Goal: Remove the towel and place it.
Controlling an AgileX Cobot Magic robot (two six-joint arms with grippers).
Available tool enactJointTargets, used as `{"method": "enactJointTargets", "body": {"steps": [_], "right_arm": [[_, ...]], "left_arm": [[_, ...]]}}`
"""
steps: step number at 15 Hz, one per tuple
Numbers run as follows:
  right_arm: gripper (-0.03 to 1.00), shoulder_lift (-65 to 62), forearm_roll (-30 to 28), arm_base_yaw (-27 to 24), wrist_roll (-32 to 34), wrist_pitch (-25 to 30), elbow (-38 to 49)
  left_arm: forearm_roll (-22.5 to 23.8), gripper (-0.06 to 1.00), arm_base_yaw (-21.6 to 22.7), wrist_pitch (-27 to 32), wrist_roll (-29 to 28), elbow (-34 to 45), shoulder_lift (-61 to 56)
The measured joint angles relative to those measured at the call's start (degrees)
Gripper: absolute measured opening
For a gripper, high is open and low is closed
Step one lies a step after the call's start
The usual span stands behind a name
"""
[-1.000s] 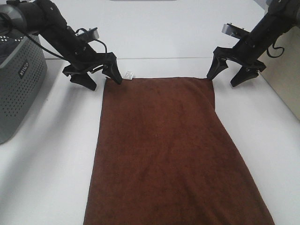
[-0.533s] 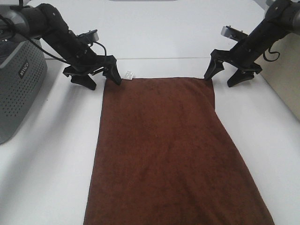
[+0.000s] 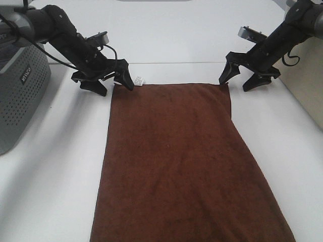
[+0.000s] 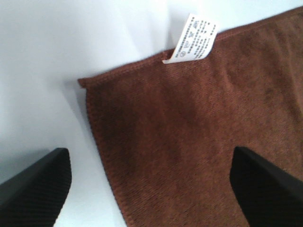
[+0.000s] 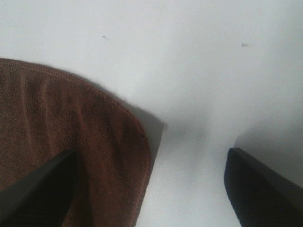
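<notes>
**A:** Where is the towel [image 3: 176,161]?

**B:** Out of the grey basket [image 3: 20,96], spread flat on the white table [image 3: 50,166] just beside it. One short edge, with the white tag [image 3: 140,80], lies level with the basket's far end.

**A:** And the grippers?

**B:** Each is at a corner of that tagged edge. The left gripper [image 3: 115,88] is at the corner nearer the basket, the right gripper [image 3: 234,83] at the corner farther from it. Both have their fingers spread wide, with nothing pinched. In each wrist view one finger hangs over cloth, the other over bare table, and the corner lies loose between them.

**A:** So which step is this?

**B:** I judge the grasp of the tagged corners still to come. The cloth lies smooth except for a slight curl along the long edge farther from the basket.

**A:** What does the next move call for?

**B:** Probably a short move down, fingers closing so each gripper takes a corner. Both would need to drop and close on the hem together.
</notes>
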Motion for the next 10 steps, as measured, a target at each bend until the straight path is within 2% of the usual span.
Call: {"method": "enactJointTargets", "body": {"steps": [5,8,10], "right_arm": [[0.69,0.92,-1.55,3.61,0.0,-4.64,-0.57],[0.52,1.2,-2.92,4.07,0.0,-5.04,-0.63],[0.44,1.2,-3.9,4.07,0.0,-5.27,-0.63]], "left_arm": [[-1.66,0.76,-3.38,-2.98,-0.11,-0.46,1.09],[-1.55,0.7,-3.5,-3.04,-0.63,-0.46,1.2],[-1.49,0.68,-3.5,-3.04,-0.8,-0.46,1.26]]}}
